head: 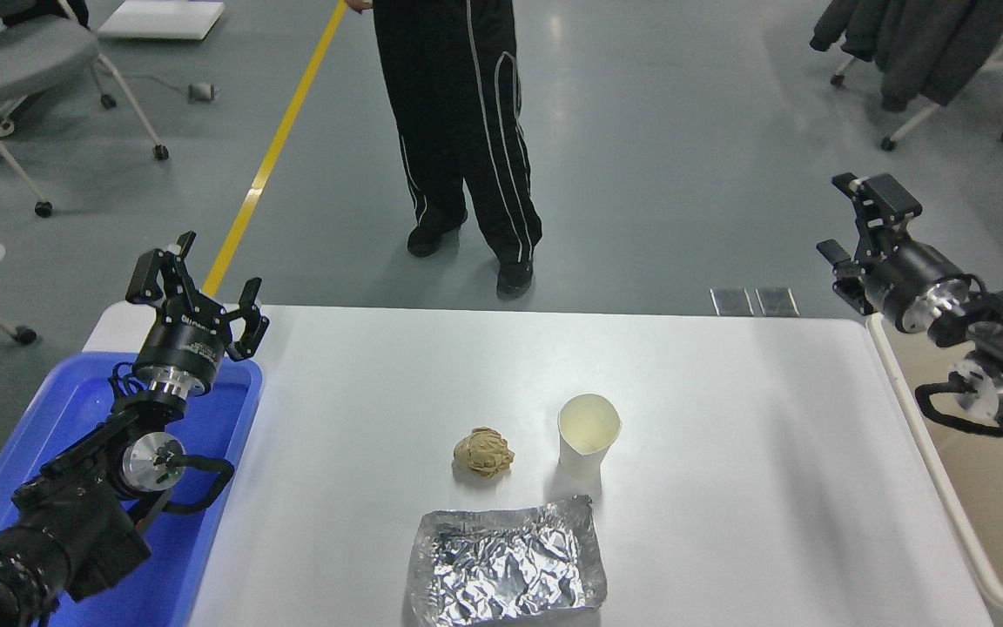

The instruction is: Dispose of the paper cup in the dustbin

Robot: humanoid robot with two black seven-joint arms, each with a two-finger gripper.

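We have not yet touched the paper cup [588,433]. It stands upright on the white worktop [728,418], mouth up, well to the left of our right tool [854,228] and nearer to us than that tool's fingertips. Our right tool hangs raised above the far corner of the dustbin [945,488], which sits directly below and behind it off the worktop's right edge. Its fingers are spread apart and hold nothing. Our left tool [197,279] is parked far off to the left over a blue bin [205,514], also spread and empty.

Between our right tool and the cup the worktop is bare, so the reach itself looks easy. The risks lie around the cup. A crumpled paper ball [483,452] sits just beyond it on the far side from our tool, and a foil tray [506,566] lies just beside its base toward us; a sweep that overshoots would likely push the cup into either. The cup is light and thin-walled, so a sideways nudge from one finger could tip it over, and too hard a squeeze could crush it and let it slip. A person [467,131] stands past the worktop's far edge.
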